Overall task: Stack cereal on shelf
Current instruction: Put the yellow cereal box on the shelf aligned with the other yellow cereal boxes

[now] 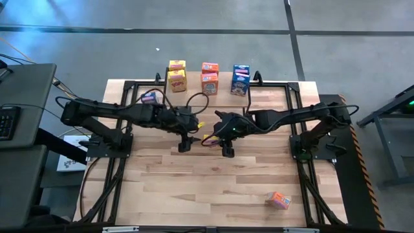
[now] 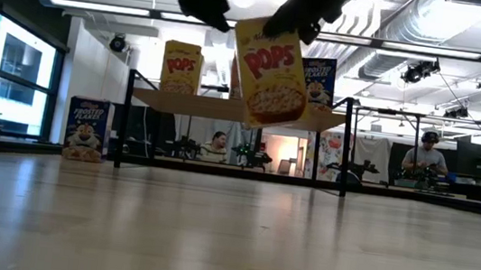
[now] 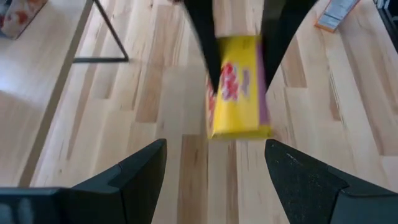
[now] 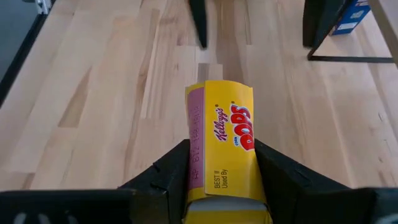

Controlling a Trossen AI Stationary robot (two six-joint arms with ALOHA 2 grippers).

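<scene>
My right gripper [image 4: 221, 155] is shut on a yellow Pops cereal box [image 4: 224, 137], held above the middle of the table in the low view [image 2: 270, 70]. My left gripper [image 3: 214, 165] is open and holds nothing. It hangs just to the left of the box [image 3: 239, 87] and faces it. The shelf [image 2: 181, 101] stands at the table's far edge. Yellow [image 1: 176, 76], orange [image 1: 209, 77] and blue boxes [image 1: 240, 79] stand upright on its plank. In the high view the left gripper [image 1: 184, 144] and the right gripper [image 1: 226, 147] hang close together over mid-table. My right gripper pinches the Pops box between its two fingers [image 4: 177, 162], one on each broad face, near the end printed with the best-by date [image 4: 219, 180]. The fingers come from above. The box hangs below them, lifted clear of the table and tilted, with its front face [image 2: 271, 66] toward the near edge.
A blue Frosted Flakes box [image 2: 85, 128] stands on the tabletop left of the shelf. An orange box [image 1: 278, 199] lies near the table's near right corner. The shelf's black legs [image 2: 123, 117] stand at the far edge. People sit in the room beyond.
</scene>
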